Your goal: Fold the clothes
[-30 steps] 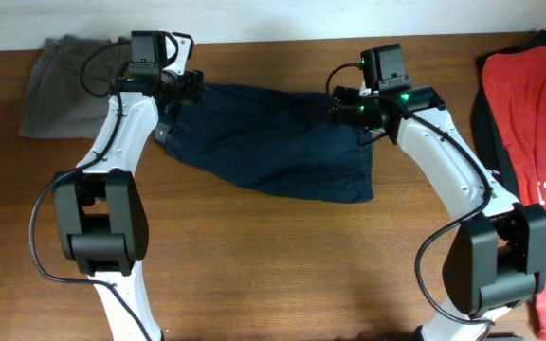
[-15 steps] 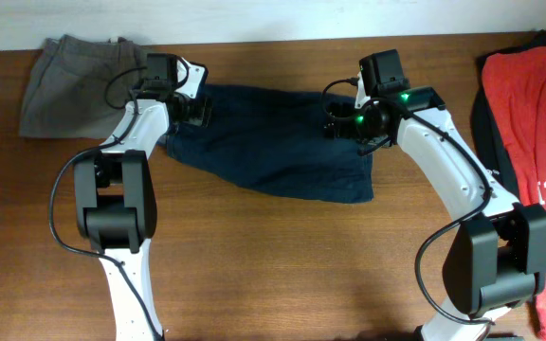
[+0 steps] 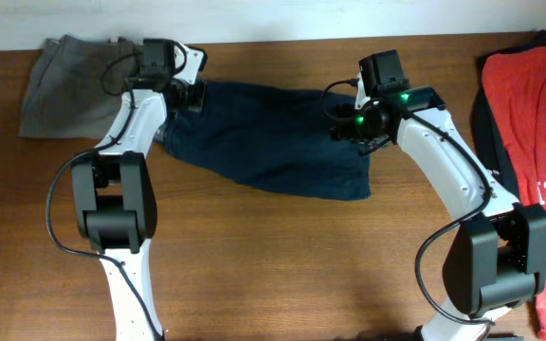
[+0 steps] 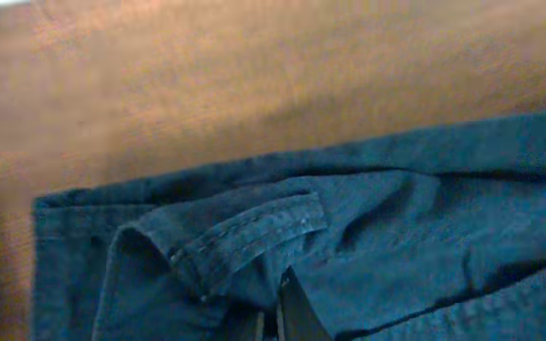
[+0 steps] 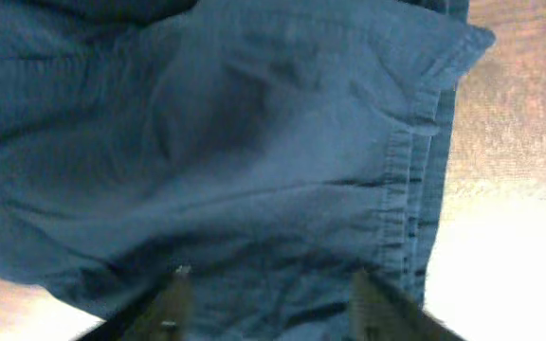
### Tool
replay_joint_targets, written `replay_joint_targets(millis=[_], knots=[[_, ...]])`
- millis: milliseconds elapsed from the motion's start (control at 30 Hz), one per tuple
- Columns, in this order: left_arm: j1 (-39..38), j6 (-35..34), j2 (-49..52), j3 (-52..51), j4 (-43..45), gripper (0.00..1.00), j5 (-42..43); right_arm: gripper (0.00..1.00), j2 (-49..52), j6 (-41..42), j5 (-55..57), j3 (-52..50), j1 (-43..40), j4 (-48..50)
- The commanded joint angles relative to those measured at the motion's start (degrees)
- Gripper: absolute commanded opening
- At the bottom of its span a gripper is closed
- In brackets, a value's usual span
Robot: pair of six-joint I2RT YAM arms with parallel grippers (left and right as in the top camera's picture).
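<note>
The clothes, dark navy shorts (image 3: pixel 268 142), lie spread across the back middle of the wooden table. My left gripper (image 3: pixel 191 96) is at their upper left corner, by the waistband. In the left wrist view its fingers (image 4: pixel 292 308) are pressed together with a bunched fold of the navy cloth (image 4: pixel 254 227) pinched between them. My right gripper (image 3: pixel 346 124) is well above the shorts' right part, near the hem. In the right wrist view the right gripper (image 5: pixel 271 289) has its jaws apart, with rumpled cloth (image 5: pixel 254 161) lying between the two fingertips and the stitched hem (image 5: pixel 415 189) just to their right.
Grey-olive cloth lies folded at the back left corner, close to the left arm. A red T-shirt with white lettering (image 3: pixel 534 142) lies along the right edge over a dark garment (image 3: pixel 484 123). Bare wood (image 3: pixel 282 265) stretches in front of the shorts.
The left gripper settled on the waistband corner and shut on the cloth. The right gripper still hovers above the shorts and its jaws have narrowed.
</note>
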Motion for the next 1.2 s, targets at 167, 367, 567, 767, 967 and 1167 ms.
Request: replay_joint_targets(millis=[167,367,567,767,967,1167], knots=[[0.4,-2.2,0.2,5.2,-1.6,0.01,0.5,0.34,1.0,-0.2,0.7,0.6,-0.1,0.0],[0.4,-2.2,0.2,8.4,-3.5,0.01,-0.9,0.1,5.3,-0.1,-2.1,-0.2,-0.1,0.0],[0.5,-3.7,0.2,8.8,-1.9,0.01,-10.6,0.04,8.7,1.4,-4.6,-1.6,-0.1,-0.2],[0.5,-6.4,0.2,8.8,2.2,0.01,-15.8,0.04,8.7,2.7,-5.6,-2.8,0.3,-3.7],[0.4,-7.6,0.2,8.8,5.9,0.22,-16.2,0.04,8.7,2.7,-6.5,-4.1,2.8,-4.9],[0.2,-7.6,0.2,8.8,5.8,0.99,-16.0,0.04,8.7,4.4,-5.4,-4.9,5.3,-4.8]])
